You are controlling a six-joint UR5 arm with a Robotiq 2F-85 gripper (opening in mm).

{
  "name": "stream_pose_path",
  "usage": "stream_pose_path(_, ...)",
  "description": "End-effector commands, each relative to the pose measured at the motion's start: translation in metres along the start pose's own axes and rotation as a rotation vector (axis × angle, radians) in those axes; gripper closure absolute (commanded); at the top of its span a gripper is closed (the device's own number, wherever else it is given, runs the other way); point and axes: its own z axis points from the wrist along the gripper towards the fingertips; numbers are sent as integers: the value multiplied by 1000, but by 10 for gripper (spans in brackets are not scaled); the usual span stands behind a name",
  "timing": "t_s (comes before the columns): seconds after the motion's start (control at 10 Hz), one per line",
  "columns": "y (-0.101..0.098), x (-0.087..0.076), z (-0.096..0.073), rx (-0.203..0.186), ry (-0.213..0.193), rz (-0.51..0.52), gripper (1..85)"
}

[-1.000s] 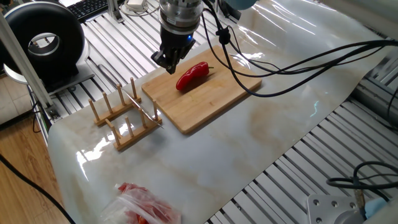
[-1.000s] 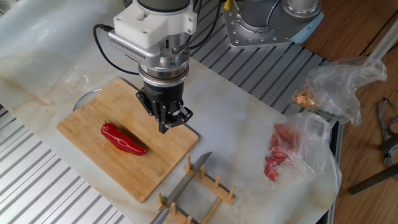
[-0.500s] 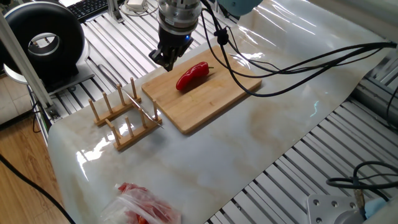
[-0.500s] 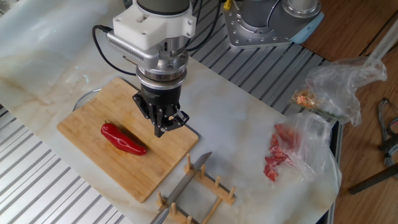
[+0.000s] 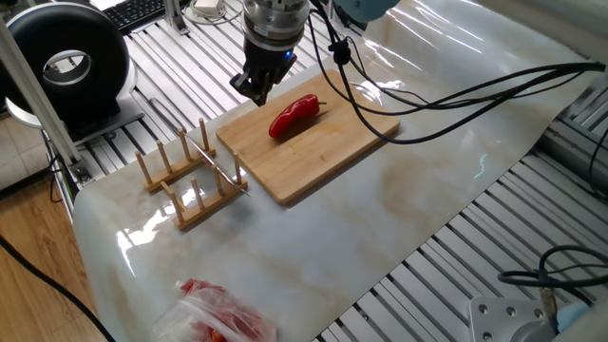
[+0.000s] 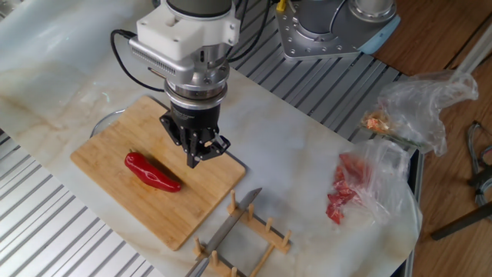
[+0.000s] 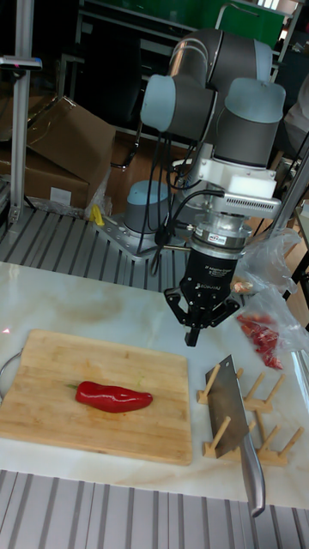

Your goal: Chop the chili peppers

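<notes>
Red chili pepper [image 7: 113, 397] on bamboo board [image 7: 51, 360], hand [image 7: 192, 337] above, apart

Red chili pepper [image 7: 113, 397] lying whole on a wooden cutting board [image 7: 51, 360], stem end toward 9 o'clock, tip toward 3 o'clock. Tool [image 7: 192, 337] hanging above the board's far corner at 1 o'clock from the pepper, fingers pressed together, gripping nothing. Cleaver [image 7: 232, 413] propped in a wooden rack [image 7: 269, 449] at 3 o'clock from the board, handle toward 5 o'clock. Marbled worktop [image 7: 103, 310] beneath all. Plastic bag [image 7: 273, 330] with red contents at 2 o'clock.
</notes>
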Motion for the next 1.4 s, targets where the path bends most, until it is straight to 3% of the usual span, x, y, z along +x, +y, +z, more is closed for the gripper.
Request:
stream_pose_path(0.0,-3,2,-3,-6,14,-7,843)
stream_pose_path(0.2,-10,19,-3,16,81,-73,843)
stream_pose_path(0.6,-6,13,-10,-2,54,-95,843)
stream_pose_path(0.9,-21,24,-14,9,108,-137,843)
stream_pose_path(1.3,-18,22,-13,-2,101,-130,843)
